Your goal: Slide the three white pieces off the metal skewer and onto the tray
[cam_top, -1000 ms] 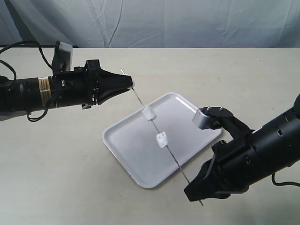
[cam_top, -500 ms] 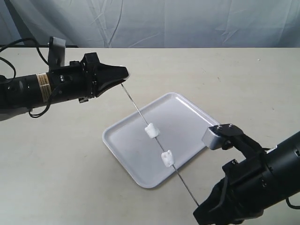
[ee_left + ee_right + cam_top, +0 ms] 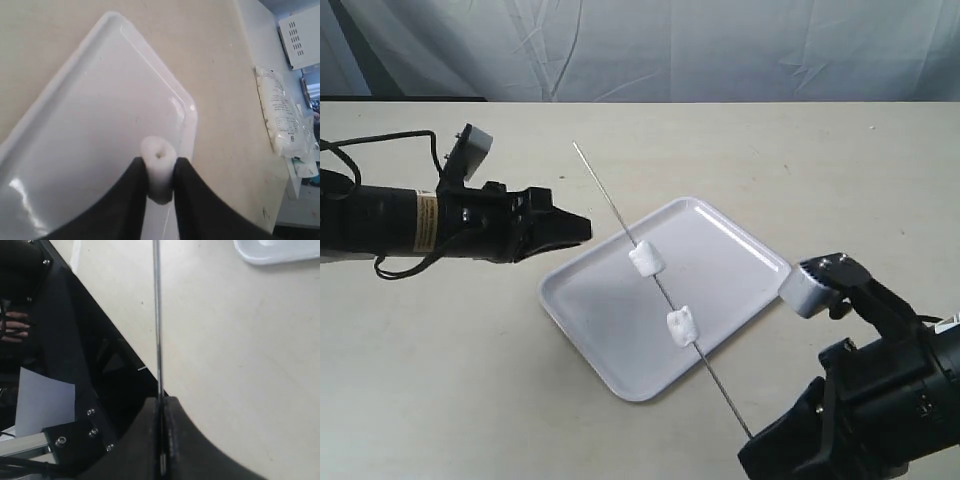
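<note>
The metal skewer slants above the tray, its upper tip free. Two white pieces are still threaded on it. My right gripper at the bottom right is shut on the skewer's lower end; the right wrist view shows the rod pinched between the jaws of this gripper. My left gripper sits left of the skewer, apart from it. In the left wrist view this gripper is shut on the third white piece, held over the tray.
A clear bag of white pieces and a white box lie beyond the tray in the left wrist view. A tray corner shows in the right wrist view, with the table edge and dark frame left of the skewer.
The left gripper has come off the skewer's upper end with one white piece and dropped down. The right arm drew the skewer back toward the lower right.
</note>
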Controlling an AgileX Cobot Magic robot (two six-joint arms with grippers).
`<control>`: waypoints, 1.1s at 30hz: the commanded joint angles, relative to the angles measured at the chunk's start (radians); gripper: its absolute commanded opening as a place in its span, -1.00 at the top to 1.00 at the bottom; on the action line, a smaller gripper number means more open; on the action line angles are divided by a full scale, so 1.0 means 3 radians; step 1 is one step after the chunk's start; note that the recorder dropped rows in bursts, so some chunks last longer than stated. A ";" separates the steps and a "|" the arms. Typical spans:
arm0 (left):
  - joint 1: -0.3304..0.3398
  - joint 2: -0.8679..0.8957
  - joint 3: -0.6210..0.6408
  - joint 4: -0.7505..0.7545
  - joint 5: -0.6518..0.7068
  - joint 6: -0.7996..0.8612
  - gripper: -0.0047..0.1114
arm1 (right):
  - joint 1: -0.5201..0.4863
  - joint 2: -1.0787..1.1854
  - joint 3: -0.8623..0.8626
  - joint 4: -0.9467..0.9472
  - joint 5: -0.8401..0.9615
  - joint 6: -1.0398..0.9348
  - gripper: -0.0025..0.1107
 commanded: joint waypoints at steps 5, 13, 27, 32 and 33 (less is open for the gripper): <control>-0.0338 0.0309 0.0000 -0.0186 -0.0004 0.0105 0.17 | -0.0015 -0.0030 0.0000 0.0067 -0.0206 0.0176 0.97; -0.0135 0.0312 -0.0031 -0.0401 -0.0938 0.0180 0.17 | -0.0015 -0.0030 0.0000 0.0099 -0.0389 0.0182 0.97; 0.0072 -0.0334 -0.0031 -0.0183 -0.1026 -0.0111 0.17 | -0.0015 0.0345 -0.0351 0.0314 -0.0890 0.0170 0.97; 0.0067 -0.0432 -0.0031 -0.0201 -0.1026 -0.0143 0.17 | -0.0015 0.0513 -0.0429 0.0384 -0.0907 0.0146 0.97; 0.0067 -0.0432 -0.0031 -0.0209 -0.1026 -0.0142 0.17 | -0.0015 0.0514 -0.0436 0.0384 -0.0900 0.0142 0.97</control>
